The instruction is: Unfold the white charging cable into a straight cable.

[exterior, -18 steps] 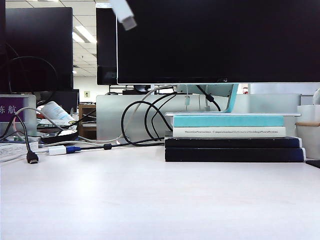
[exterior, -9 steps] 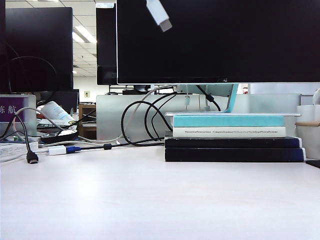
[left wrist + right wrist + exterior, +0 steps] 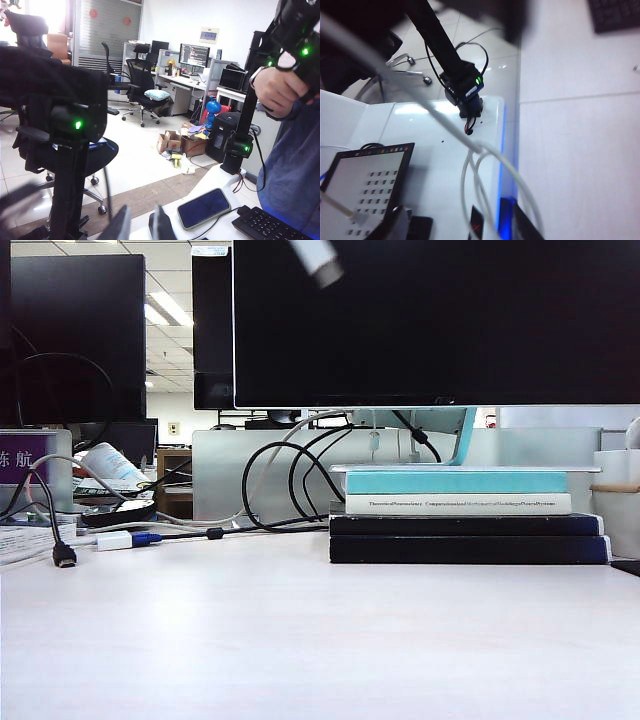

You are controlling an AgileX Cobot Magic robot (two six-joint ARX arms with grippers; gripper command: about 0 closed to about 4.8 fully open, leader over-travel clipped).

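- Exterior view: white charging cable (image 3: 318,262) plug dangles blurred before the monitor (image 3: 440,320); still looped, not yet straight.
- Left gripper (image 3: 141,225): narrow gap, hold unclear.
- Right gripper (image 3: 455,220): wide, cable loops apparently between its fingers.

One white table (image 3: 300,640) is carrying one stack of four flat books (image 3: 465,515): two black ones are lying at the bottom, one white and one teal above. Two large dark monitors (image 3: 440,320) are standing along the far edge. One white plug (image 3: 318,260) of the white charging cable is hanging above. In the right wrist view, two loops of that thin white cord (image 3: 485,185) are showing. In the left wrist view, one dark smartphone (image 3: 204,207) and one black keyboard (image 3: 272,227) are lying on a white table.
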